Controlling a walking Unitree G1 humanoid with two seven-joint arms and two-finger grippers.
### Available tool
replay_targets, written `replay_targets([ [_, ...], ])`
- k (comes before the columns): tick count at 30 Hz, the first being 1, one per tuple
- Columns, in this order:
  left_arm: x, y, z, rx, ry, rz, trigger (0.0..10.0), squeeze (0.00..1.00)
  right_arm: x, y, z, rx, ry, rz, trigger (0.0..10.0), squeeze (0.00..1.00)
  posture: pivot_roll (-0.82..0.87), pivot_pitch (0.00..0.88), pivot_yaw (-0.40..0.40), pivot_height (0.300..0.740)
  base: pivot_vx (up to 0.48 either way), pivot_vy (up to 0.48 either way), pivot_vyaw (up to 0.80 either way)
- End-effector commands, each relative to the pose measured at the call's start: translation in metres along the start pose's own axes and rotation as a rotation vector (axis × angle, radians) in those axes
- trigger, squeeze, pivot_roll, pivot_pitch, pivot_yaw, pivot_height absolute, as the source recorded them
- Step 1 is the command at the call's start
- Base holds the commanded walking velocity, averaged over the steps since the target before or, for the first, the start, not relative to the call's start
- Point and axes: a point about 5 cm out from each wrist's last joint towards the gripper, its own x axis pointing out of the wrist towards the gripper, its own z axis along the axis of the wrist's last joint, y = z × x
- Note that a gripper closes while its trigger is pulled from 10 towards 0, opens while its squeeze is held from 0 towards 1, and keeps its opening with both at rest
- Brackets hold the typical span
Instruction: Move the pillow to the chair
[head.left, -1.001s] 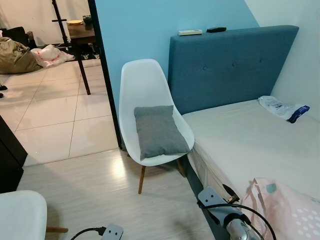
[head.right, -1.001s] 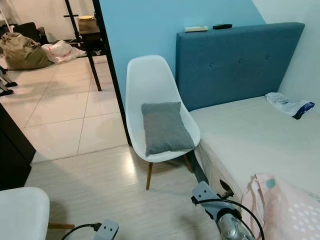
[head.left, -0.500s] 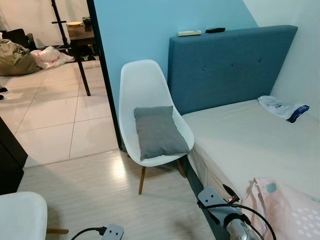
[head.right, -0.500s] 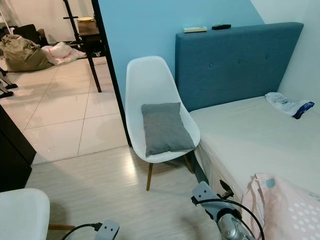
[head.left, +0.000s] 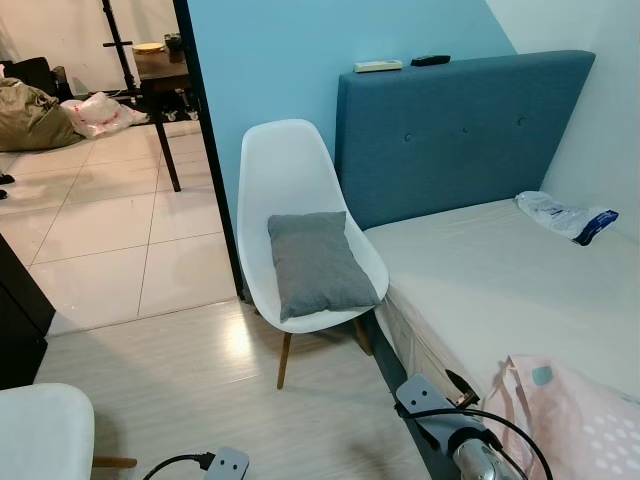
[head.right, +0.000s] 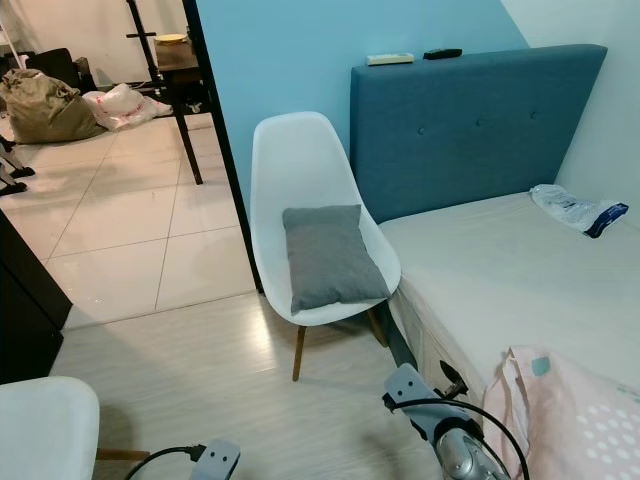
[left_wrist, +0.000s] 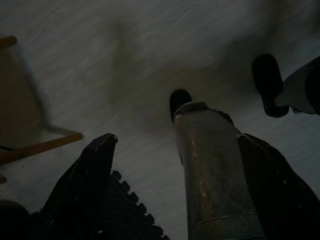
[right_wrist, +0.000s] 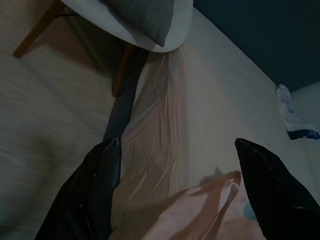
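pillow (head.left: 318, 263) lengthwise front-to-back on chair (head.left: 290, 170)

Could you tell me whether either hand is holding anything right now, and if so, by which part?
Nothing is held. The left hand and right hand are both open and empty; the gray pillow already lies on the white chair.

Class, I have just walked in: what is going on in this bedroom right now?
Nothing is being handled. The grey pillow already lies on the seat of the white chair beside the bed. Both pincers hang low and open, holding nothing: the left pincer over the floor, the right pincer by the bed's edge.
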Motion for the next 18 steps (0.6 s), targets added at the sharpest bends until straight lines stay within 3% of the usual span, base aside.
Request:
replay_targets([
  [1,-0.0002,0.0005,-0.0024,0.004,0.014,-0.001,10.0,0.00,-0.0019,0.0013,-0.0021,0.014,0.005,-0.003,10.0,0.00,-0.04,0.000,-0.009,0.740,0.000,0.000,0.00],
  [18,0.0000,0.0005,-0.0010,-0.019,0.007,0.005,10.0,0.00,-0.0017,0.0011,-0.0018,0.014,0.004,-0.003,10.0,0.00,-0.02,0.000,-0.033,0.740,0.000,0.000,0.00],
])
